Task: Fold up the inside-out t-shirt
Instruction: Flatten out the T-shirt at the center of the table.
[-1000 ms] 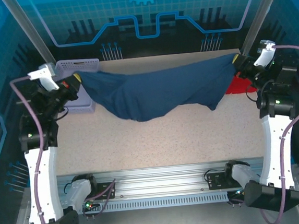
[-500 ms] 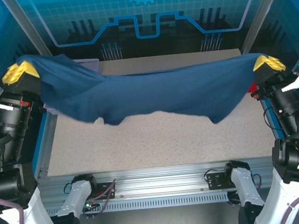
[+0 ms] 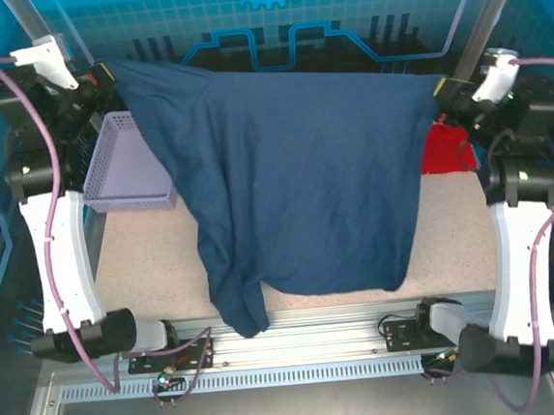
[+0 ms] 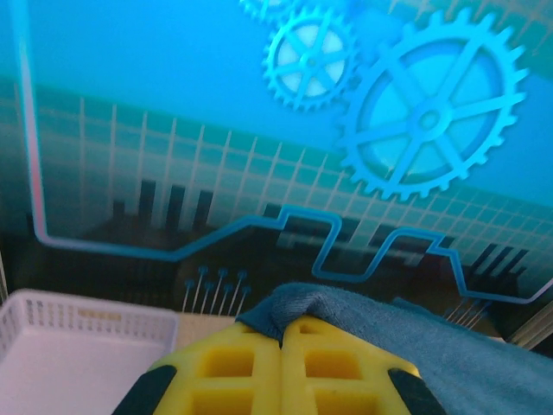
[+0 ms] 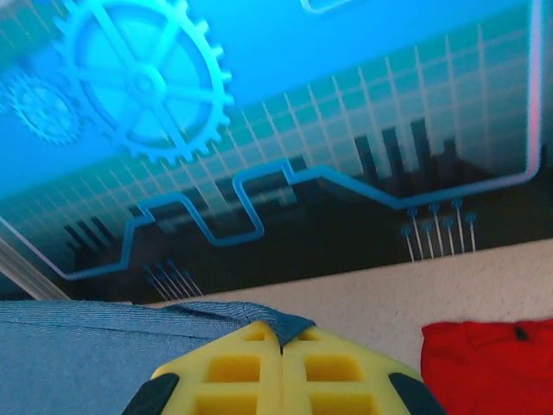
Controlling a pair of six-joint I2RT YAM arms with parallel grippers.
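Overhead, the inside-out t-shirt (image 3: 294, 177) hangs spread like a dark navy curtain above the table (image 3: 156, 267), strung by its top edge between the two claws. The cloth sags slightly between them. Its lowest fold, on the left side, droops past the table's near edge and over the metal rail (image 3: 318, 345).

The left gripper (image 3: 113, 74) is clamped on the shirt's upper left corner. In the left wrist view its yellow fingers (image 4: 229, 372) press flat together, with a bunched fold of blue cloth pinched at their tips. The right gripper (image 3: 438, 87) is clamped on the upper right corner. In the right wrist view its yellow fingers (image 5: 337, 372) likewise meet, with a thin edge of cloth caught between them.

Both arms stand tall. The left arm (image 3: 57, 246) rises from its base at the near left, its wrist lifted high at the far left above a lavender basket (image 3: 123, 168). The right arm (image 3: 517, 235) rises upright on the right, its wrist held above a red garment (image 3: 444, 149) lying on the table's far right.
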